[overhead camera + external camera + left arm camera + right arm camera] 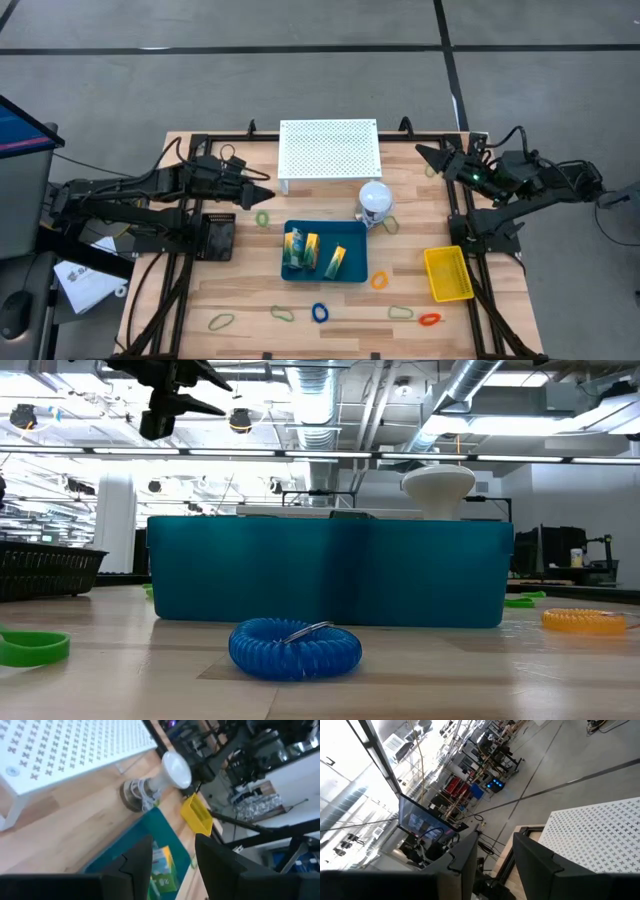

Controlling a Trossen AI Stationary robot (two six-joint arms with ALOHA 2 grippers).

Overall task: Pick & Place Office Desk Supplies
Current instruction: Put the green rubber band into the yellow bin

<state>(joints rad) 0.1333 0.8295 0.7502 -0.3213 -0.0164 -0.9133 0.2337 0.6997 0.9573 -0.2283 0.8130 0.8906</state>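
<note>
Three packets [313, 250] already sit in your blue tray [295, 275]; the coil loops [319, 312] lie loose on the bench [250, 300]. Left hand [268, 194] and right hand [424, 153] both released, empty.

No legible txt or labels anywhere.

floor [300, 60]: grey concrete, dark seams | ceiling [330, 400]: exposed ducts, strip lights | table [250, 300]: light wood planks
</note>
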